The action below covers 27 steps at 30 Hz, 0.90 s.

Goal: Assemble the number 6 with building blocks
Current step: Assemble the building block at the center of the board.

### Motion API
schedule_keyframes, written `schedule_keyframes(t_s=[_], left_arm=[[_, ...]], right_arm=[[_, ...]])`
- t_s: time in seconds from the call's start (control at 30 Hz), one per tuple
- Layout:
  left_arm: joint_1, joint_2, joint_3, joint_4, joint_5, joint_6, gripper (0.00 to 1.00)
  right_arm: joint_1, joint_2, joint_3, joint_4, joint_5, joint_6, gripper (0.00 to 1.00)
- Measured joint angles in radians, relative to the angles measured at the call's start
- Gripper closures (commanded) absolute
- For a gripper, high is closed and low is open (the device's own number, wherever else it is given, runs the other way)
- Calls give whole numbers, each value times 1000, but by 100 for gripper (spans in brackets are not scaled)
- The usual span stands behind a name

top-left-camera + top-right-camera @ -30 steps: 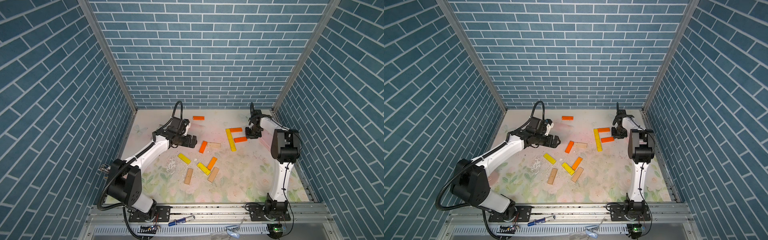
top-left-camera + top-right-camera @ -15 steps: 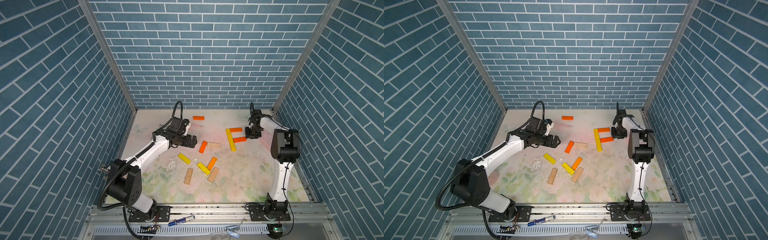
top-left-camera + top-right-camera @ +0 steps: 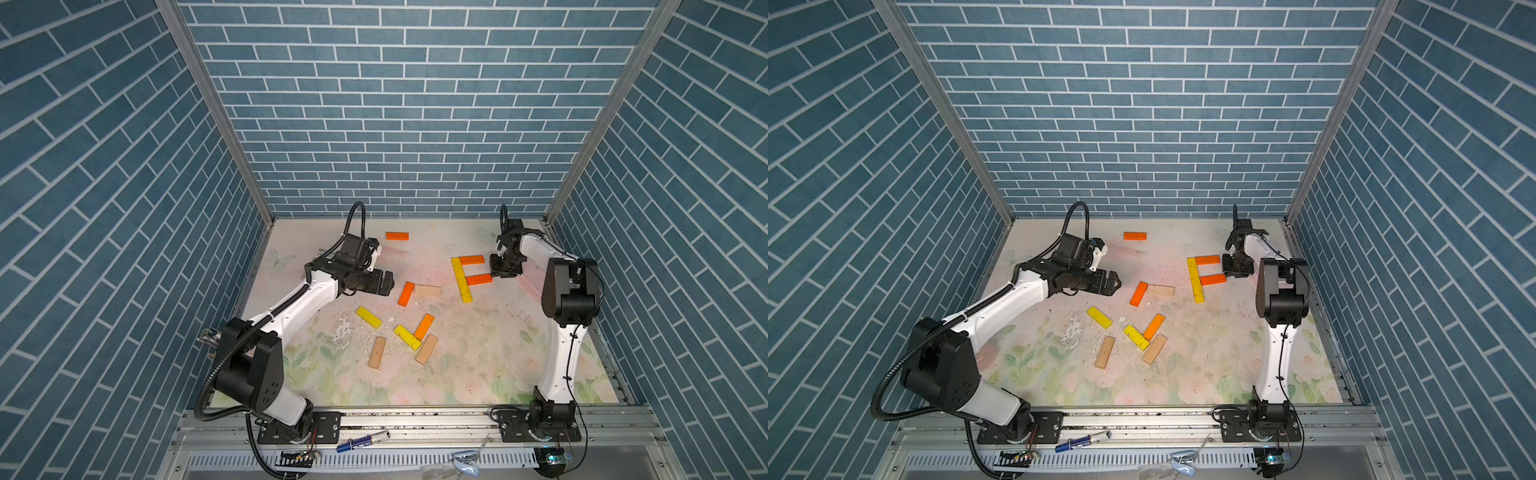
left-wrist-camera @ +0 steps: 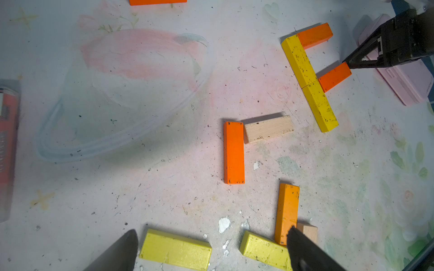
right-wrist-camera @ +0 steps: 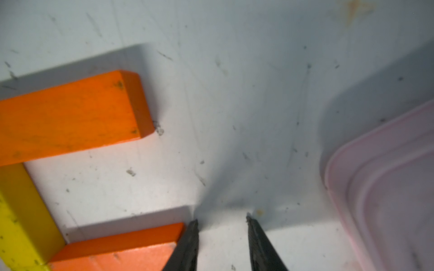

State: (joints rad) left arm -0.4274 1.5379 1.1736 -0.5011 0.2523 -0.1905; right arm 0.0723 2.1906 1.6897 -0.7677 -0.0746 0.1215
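Note:
Two yellow building blocks (image 3: 462, 279) lie end to end, with two orange blocks (image 3: 471, 260) (image 3: 478, 279) jutting from them like an F. My right gripper (image 5: 222, 220) sits low at the free end of the lower orange block (image 5: 122, 248). It is open by a narrow gap with nothing between the jaws, and one finger (image 5: 190, 241) touches that block's end. My left gripper (image 4: 211, 232) hovers wide open near a loose orange block (image 3: 406, 293) and a tan one (image 3: 427, 290). Several more blocks (image 3: 407, 337) lie scattered nearer the front, and one orange block (image 3: 397, 235) lies at the back.
A pink rounded case (image 4: 404, 79) lies just right of my right gripper, against the right wall. A clear pack (image 4: 7, 150) lies by the left wall. Blue brick walls enclose the floral mat (image 3: 478, 365) on three sides.
My right gripper's jaws have parted a little beside the lower orange block. Both arms have stayed almost where they were, and the left gripper is still wide open.

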Motion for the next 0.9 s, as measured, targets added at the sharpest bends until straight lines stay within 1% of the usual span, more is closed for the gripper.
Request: schedule_keyframes(t_s=[0.47,0.73,0.83,0.9], left_arm=[[0,0,0,0,0,0,1],[0,8,0,0,0,0,1],[0,13,0,-2,-1,0,1],[0,13,1,-2,-2,0,1]], right_arm=[[-1,0,2,-3,-22,-8,60],[6,-3,49,-55,-35,-8,56],[24,-28,68,-64,-26,-2,55],[47,-69,66,-74,4,17,55]])
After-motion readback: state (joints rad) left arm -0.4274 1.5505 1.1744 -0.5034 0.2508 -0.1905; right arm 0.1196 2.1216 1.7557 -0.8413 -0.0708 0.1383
